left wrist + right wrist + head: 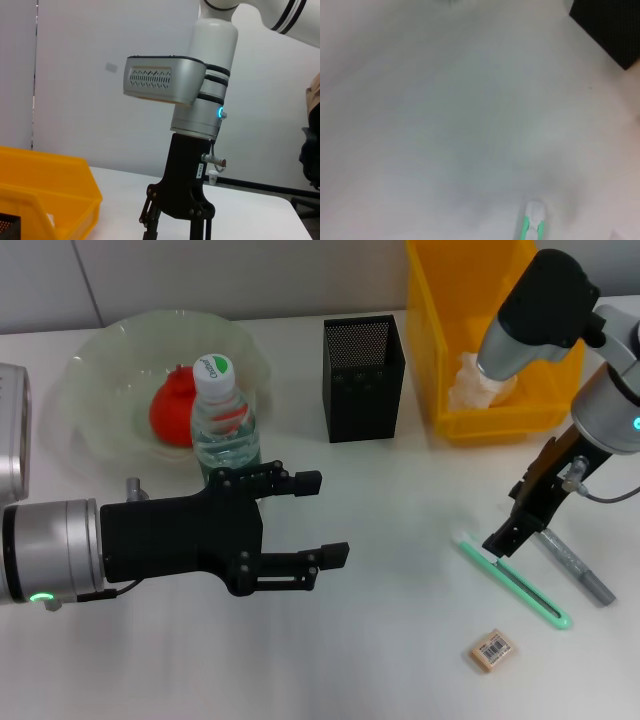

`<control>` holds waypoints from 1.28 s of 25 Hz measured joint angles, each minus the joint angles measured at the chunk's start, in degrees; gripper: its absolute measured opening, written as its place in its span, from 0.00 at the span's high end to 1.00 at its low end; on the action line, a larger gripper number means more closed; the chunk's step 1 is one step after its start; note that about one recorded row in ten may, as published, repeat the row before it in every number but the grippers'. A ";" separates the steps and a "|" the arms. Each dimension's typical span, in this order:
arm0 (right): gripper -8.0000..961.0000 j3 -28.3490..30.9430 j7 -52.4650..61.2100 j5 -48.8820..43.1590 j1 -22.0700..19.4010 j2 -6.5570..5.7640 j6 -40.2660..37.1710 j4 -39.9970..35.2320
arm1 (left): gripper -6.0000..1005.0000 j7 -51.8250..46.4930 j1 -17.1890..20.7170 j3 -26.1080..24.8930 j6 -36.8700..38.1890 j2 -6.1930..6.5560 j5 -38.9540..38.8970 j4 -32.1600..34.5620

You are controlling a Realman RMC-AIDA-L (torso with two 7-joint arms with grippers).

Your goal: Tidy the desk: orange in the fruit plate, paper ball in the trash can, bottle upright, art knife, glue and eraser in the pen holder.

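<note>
Right gripper (pixel 508 536) fingers (spread unclear) just above the green art knife (pixel 512 580) on the desk

Bright even light, soft shadows, right wrist view blurry

Your left gripper (pixel 328 520) hangs over the tabletop's (pixel 400 640) left half, fingers spread, just in front of the upright bottle (pixel 222 420). The orange (pixel 172 410) sits in the fruit plate (pixel 100 370) near the far left corner. Your right gripper (pixel 500 540) is down at the green art knife (pixel 515 582) by the right edge, the eraser (pixel 491 649) nearer you. The paper ball (pixel 478 380) lies in the trash can (pixel 440 330), beside the pen holder (pixel 363 378).
</note>
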 joint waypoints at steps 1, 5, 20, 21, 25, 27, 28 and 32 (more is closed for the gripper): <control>0.14 -0.21 0.23 -0.01 0.06 0.02 0.14 0.03 | 0.19 0.00 0.00 0.00 0.00 0.00 0.00 0.00; 0.14 -0.91 0.75 -0.05 0.43 0.15 0.93 0.70 | 0.19 0.16 0.00 0.02 0.09 0.00 -0.01 -0.09; 0.15 -4.04 2.81 0.08 2.17 0.23 3.40 4.50 | 0.19 0.16 0.00 0.01 0.14 0.09 -0.02 -0.52; 0.15 -4.04 2.81 0.08 2.17 0.23 3.40 4.50 | 0.19 0.16 0.00 0.01 0.13 0.09 -0.02 -0.52; 0.15 -4.18 3.04 -0.02 2.18 0.24 3.52 5.16 | 0.19 0.16 -0.05 0.01 -0.14 0.09 -0.01 -0.53; 0.15 -4.52 3.16 -0.03 2.17 0.24 3.70 5.41 | 0.19 0.16 -0.09 0.02 -0.18 0.09 -0.01 -0.56; 0.15 -4.66 3.25 -0.06 2.17 0.24 3.79 5.55 | 0.19 0.16 -0.12 0.02 -0.19 0.09 -0.01 -0.57; 0.15 -4.81 3.40 -0.08 2.18 0.24 4.04 5.89 | 0.19 0.16 -0.28 0.02 -0.18 0.09 -0.01 -0.61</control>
